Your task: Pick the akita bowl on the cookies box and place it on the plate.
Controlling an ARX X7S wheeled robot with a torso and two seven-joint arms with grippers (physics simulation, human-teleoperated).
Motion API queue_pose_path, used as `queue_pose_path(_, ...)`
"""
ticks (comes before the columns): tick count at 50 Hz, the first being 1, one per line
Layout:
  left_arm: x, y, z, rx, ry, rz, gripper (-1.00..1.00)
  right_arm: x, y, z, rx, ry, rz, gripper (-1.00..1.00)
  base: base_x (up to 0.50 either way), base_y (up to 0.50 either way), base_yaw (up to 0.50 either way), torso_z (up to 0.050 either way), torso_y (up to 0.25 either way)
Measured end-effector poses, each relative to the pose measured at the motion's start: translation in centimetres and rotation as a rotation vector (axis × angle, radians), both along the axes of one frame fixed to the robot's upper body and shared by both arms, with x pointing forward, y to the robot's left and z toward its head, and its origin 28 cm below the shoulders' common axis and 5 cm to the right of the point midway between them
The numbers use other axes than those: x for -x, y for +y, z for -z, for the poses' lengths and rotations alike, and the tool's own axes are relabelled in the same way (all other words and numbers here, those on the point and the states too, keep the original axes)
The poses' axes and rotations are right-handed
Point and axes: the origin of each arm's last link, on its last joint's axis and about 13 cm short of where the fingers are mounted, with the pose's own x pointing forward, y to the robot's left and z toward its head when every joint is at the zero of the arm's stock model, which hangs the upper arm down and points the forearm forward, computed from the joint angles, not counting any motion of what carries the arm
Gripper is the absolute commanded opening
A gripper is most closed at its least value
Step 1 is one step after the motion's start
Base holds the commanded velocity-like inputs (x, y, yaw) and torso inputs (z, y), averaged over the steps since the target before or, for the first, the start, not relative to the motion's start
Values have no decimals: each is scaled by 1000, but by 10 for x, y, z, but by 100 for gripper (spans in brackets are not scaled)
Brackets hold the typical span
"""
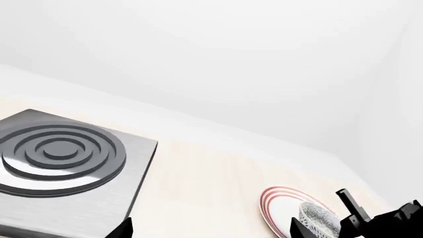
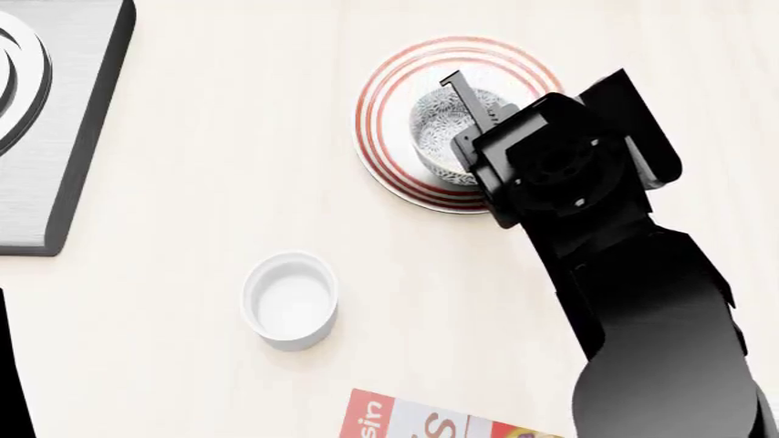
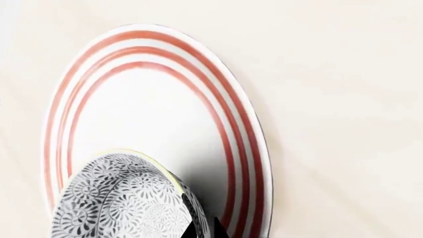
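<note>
The speckled akita bowl sits low over the white, red-ringed plate, toward the plate's near side; I cannot tell if it rests on it. My right gripper comes in from the right and is shut on the bowl's rim. In the right wrist view its two dark fingertips straddle the wall of the bowl, with the plate beneath. My left gripper is open and holds nothing; far off it sees the plate and bowl. The cookies box shows at the near edge.
A small plain white cup stands on the pale wooden table between the box and the plate. A grey stove burner occupies the far left and also shows in the left wrist view as a ringed burner. A white wall backs the table.
</note>
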Motion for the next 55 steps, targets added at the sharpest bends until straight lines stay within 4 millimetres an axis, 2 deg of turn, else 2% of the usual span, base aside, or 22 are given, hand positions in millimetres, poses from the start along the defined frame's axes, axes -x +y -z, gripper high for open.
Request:
queue_pose_path(1,0,0,0,0,0,0,100,0,0,0,1,0,-1,100,0,0,0,0,0)
queue_pose_path(35,1,0,-1,1,-3,0,100,0,2,-7,20,-25,-12,100,0,0,0,0,0)
queue_pose_path(55,3,1,-3,4,-11,0,100,1,-2,-28,136,-42,-29,100,0,0,0,0,0)
